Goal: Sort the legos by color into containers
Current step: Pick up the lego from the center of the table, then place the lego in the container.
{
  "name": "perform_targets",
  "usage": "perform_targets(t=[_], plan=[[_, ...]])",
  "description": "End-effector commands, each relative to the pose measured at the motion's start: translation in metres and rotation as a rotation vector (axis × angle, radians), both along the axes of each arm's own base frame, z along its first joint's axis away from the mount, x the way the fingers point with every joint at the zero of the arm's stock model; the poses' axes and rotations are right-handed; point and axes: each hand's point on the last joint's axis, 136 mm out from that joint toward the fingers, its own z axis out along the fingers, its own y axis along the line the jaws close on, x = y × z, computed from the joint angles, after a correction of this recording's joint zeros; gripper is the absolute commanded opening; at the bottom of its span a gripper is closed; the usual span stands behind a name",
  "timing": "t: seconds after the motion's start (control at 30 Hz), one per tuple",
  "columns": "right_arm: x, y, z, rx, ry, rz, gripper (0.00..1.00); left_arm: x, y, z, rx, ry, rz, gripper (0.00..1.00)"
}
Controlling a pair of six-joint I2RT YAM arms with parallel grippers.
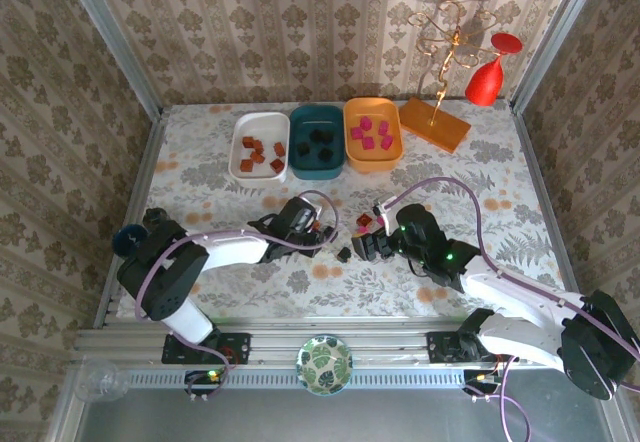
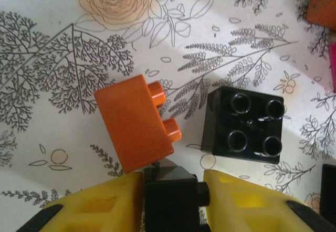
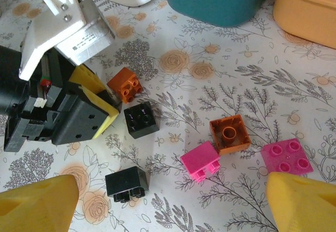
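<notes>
Two arms reach in from the near edge, both low over the loose legos. Our left gripper (image 2: 170, 190) has its yellow fingers (image 2: 105, 206) pressed against both sides of a black brick (image 2: 170, 198). That brick sits between them at table level, just beside an orange brick (image 2: 134, 124) lying on its side and a four-stud black brick (image 2: 245, 124). Our right gripper (image 3: 168, 206) stands wide apart with nothing between its fingers. It hovers over a pink brick (image 3: 200, 161), an upturned brown-orange brick (image 3: 230, 134) and a magenta brick (image 3: 287, 156).

We judge the step in hand to be the pickup of a black piece. Next we would lift it clear of its close neighbours and carry it to the far row. There the teal tub (image 1: 297, 157), between the white tub (image 1: 236, 157) and the orange tub (image 1: 397, 142), holds black pieces, so that is its place.

We see a small label on the left gripper's white housing (image 3: 79, 27), too small to read. No brand is legible on any stud.
</notes>
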Motion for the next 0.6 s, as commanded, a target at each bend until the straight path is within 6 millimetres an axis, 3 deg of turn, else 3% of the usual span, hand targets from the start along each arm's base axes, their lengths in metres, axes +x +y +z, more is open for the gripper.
perform_targets(t=[0.0,0.13,0.33,0.43,0.57], plan=[[-0.001,-0.002,0.003,0.019,-0.016,0.0,0.93,0.002,-0.003,0.005,-0.002,-0.021,-0.003,0.32],[0.0,-0.002,0.004,0.019,-0.021,-0.003,0.93,-0.003,0.008,0.009,0.005,-0.033,0.023,0.29],[0.001,0.0,0.007,0.024,-0.023,0.002,0.93,0.002,0.034,0.039,-0.002,-0.109,0.08,0.29],[0.001,0.002,0.01,0.037,-0.027,0.008,0.93,0.016,0.042,0.064,-0.055,-0.147,0.107,0.29],[0.001,0.008,0.018,0.072,-0.032,0.02,0.93,0.05,0.042,0.101,-0.139,-0.192,0.135,0.29]])
